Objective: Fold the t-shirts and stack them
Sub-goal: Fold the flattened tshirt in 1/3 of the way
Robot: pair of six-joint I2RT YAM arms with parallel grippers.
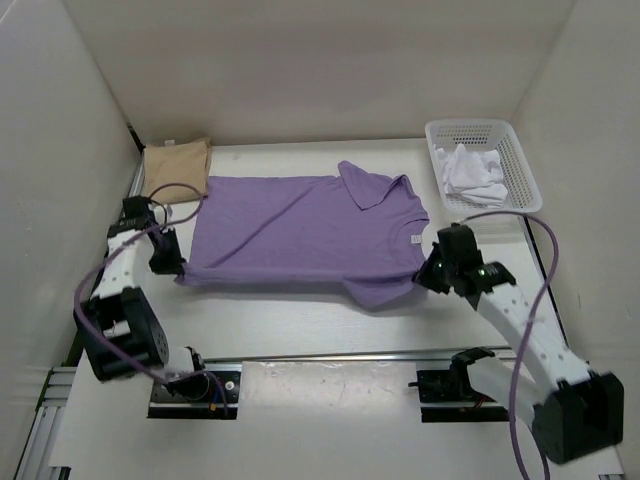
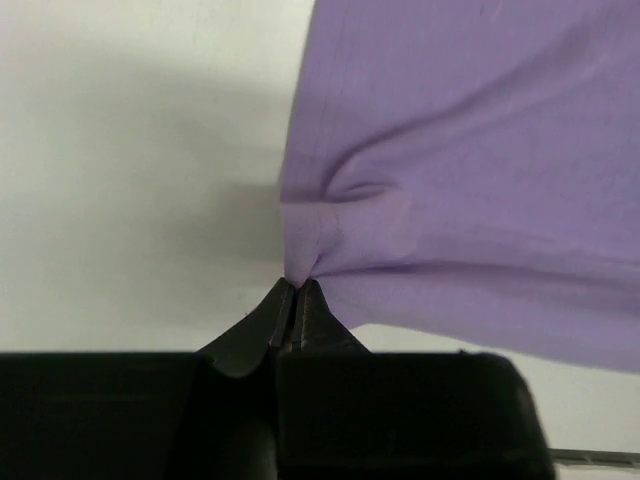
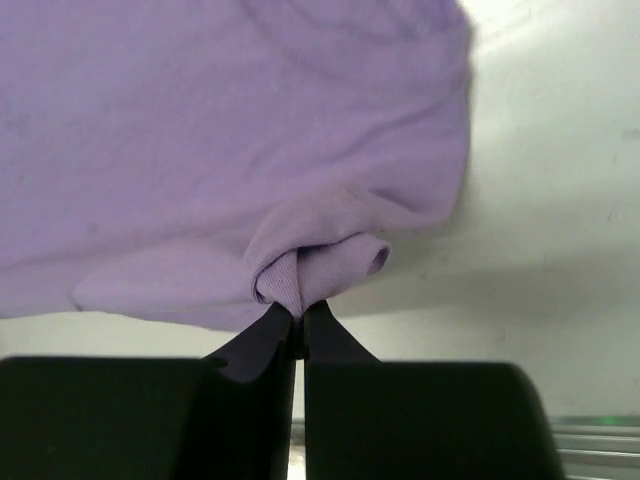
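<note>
Now the purple shirt (image 1: pixel 300 225) lies spread on the desk (image 1: pixel 300 325), its fold seemingly just starting. The left hand (image 1: pixel 172 266) is clamped on its near left corner, the right hand (image 1: pixel 428 275) on its near right edge; both reach low and inward. Next, both should lift and carry that edge across evenly.

1. Lavender purple cloth t-shirt (image 1: pixel 300 230): spread wide across mid-table, near corners bunched, one sleeve folded over.
2. Tan cloth t-shirt (image 1: pixel 177 167): folded, far-left corner.
3. White cloth t-shirt (image 1: pixel 472 172): crumpled inside white perforated plastic basket (image 1: pixel 470 126).
</note>
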